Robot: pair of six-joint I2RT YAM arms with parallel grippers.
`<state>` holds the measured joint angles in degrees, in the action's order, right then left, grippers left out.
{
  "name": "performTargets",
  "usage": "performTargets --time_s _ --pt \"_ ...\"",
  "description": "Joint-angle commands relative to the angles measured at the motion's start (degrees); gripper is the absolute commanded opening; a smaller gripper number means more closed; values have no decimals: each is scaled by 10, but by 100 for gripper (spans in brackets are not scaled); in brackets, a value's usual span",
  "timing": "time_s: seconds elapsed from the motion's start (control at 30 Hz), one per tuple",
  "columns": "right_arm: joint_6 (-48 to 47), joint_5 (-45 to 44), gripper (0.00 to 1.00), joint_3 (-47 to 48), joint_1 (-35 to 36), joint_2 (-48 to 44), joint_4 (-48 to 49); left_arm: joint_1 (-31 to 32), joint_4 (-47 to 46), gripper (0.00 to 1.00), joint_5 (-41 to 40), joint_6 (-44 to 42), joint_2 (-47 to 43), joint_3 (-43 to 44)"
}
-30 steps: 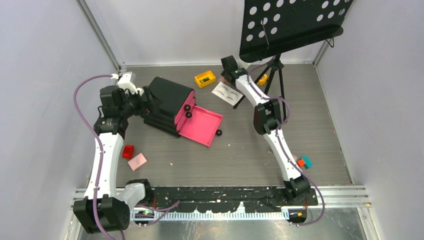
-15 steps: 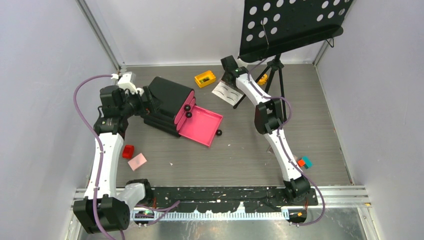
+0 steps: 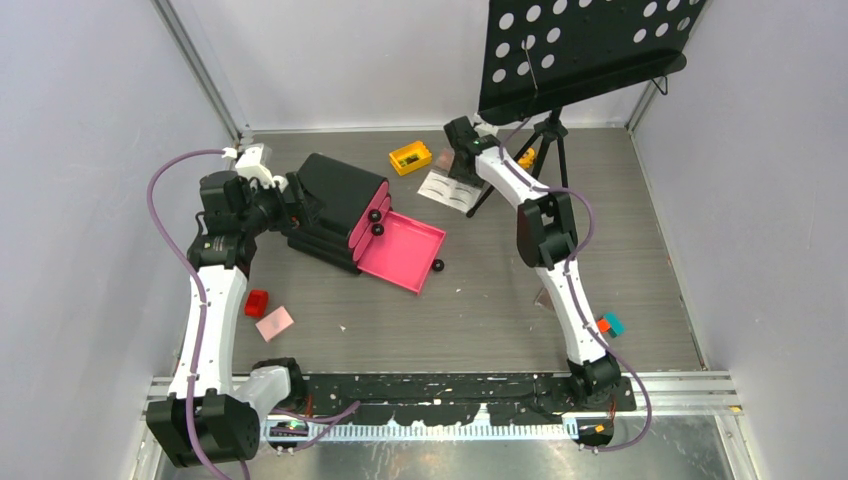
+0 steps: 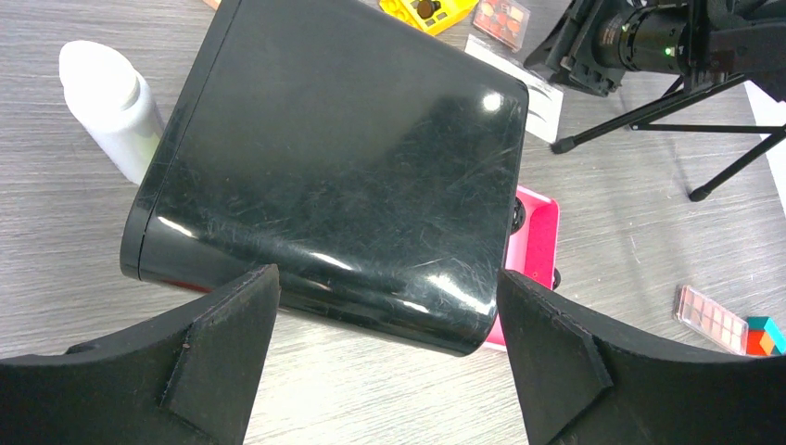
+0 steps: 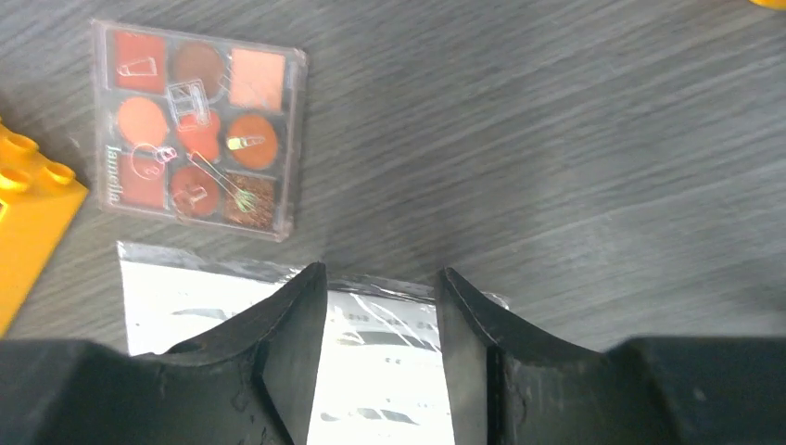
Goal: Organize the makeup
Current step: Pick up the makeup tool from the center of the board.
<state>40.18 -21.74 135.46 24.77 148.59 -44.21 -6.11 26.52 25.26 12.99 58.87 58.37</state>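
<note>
The white eyebrow card in its glossy clear sleeve (image 5: 199, 297) lies flat on the grey bench (image 5: 575, 148) just beside a clear-cased orange-brown palette (image 5: 196, 130), so the right gripper (image 5: 382, 278), partly spread over its edge, could skid on the film and nudge the card into the palette.

Top view. In the upper left of the frame we mark the black chest (image 3: 338, 188), lying tilted on the grey wood-grain table (image 3: 480, 300). Its lowest pink drawer (image 3: 400, 250) is pulled out toward the lower right. We see two black knobs (image 3: 377, 229) on the closed drawers above it. At upper right stands the black perforated music stand (image 3: 585, 50) on its tripod legs (image 3: 553, 150). Pale lilac walls (image 3: 90, 150) enclose the table. In the left wrist view the chest's glossy, scratched top (image 4: 343, 158) fills the centre.
</note>
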Motion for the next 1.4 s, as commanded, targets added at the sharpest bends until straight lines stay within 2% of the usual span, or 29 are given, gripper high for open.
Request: performTargets --time_s 0.0,0.13,0.3,0.47,0.87,1.1,1.37 --pt "-26 -14 52 -69 5 -53 -41 2 -10 89 5 -4 -8 17" --pt "-37 -12 57 -103 6 -92 15 2 -12 89 5 -3 -6 17" --pt "-106 15 62 -157 9 -138 155 2 -12 89 5 -3 -6 16" --pt "-168 4 65 -149 9 -133 240 2 -11 89 4 -4 -6 17" --pt "-389 54 80 -16 8 7 283 2 -16 89 13 1 -4 15" --pt "-398 87 82 37 -1 60 299 2 -15 89 13 0 -3 15" --pt "-399 109 83 54 -7 74 308 2 -13 89 18 0 3 19"
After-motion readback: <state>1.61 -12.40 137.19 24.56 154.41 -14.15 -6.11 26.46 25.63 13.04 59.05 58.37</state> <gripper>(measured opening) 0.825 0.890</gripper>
